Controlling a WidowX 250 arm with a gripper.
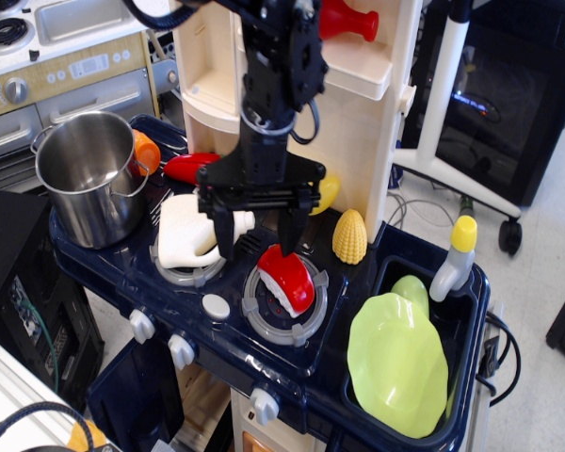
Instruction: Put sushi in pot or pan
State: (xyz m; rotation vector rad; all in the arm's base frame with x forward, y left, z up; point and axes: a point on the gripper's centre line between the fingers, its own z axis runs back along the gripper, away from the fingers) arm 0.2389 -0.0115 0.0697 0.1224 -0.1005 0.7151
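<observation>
A toy kitchen stood in a lab-like room, its dark blue surface crowded with play food beneath a cream shelf unit. The steel pot sat at the surface's far left corner, empty as far as could be seen. Beside a white milk jug, the sushi lay on the burner near the front edge, middle. The gripper hung over it, jaws spread wide, one finger close to the red top and the other just beside the jug. A good grasp probably meant shifting right to centre on the sushi, descending without clipping the jug, and closing across its narrow sides before lifting.
</observation>
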